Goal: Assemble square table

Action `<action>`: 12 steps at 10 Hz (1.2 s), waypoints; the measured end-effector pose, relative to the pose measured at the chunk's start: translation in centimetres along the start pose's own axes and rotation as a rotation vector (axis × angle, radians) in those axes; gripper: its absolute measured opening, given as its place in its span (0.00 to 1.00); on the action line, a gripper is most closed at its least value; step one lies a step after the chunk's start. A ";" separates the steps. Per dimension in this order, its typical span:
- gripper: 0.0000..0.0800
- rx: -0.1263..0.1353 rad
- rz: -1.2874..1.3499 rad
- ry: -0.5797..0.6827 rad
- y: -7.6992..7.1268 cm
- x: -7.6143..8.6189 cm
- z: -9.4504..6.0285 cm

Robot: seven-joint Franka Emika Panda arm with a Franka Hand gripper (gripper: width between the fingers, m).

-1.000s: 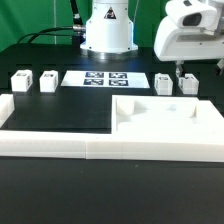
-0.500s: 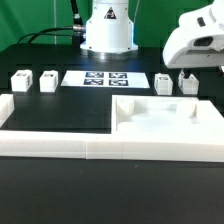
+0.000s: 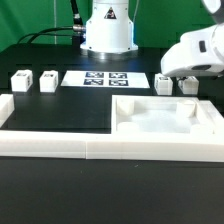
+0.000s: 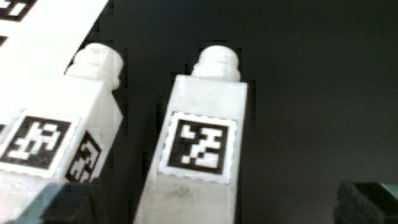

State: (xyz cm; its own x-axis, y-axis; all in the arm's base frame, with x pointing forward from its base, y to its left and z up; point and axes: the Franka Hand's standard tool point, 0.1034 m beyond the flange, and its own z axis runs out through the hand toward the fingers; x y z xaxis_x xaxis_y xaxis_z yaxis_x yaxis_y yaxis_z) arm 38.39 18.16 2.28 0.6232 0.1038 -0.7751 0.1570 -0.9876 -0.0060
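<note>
The square table's white slab [image 3: 165, 122] with recessed panels lies at the exterior view's right, inside the corner of the border wall. Two white tagged leg blocks [image 3: 20, 82] [image 3: 47, 82] stand at the back left, and two more [image 3: 164, 85] [image 3: 188, 86] stand at the back right. My gripper [image 3: 187, 76] hangs low over the rightmost leg. In the wrist view that leg [image 4: 205, 130] runs between my two dark fingers [image 4: 374, 200], and its neighbour [image 4: 80, 115] lies beside it. The gripper [image 4: 210, 205] is open and holds nothing.
The marker board [image 3: 105, 78] lies flat at the back centre, in front of the robot's base [image 3: 107, 30]. A long low white border wall [image 3: 60, 142] runs along the front, with a short arm at the left.
The hand has come down, ending just above the right pair of legs. The jaws stayed open. No part has moved.
</note>
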 end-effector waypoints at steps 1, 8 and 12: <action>0.81 -0.003 -0.002 -0.008 -0.1 -0.1 0.6; 0.65 -0.008 0.017 -0.049 -0.1 -0.6 2.4; 0.36 -0.008 0.017 -0.049 -0.1 -0.6 2.4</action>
State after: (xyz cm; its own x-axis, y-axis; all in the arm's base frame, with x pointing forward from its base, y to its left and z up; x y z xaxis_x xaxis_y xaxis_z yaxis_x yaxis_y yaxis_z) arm 36.22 17.94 1.22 0.5877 0.0807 -0.8051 0.1526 -0.9882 0.0124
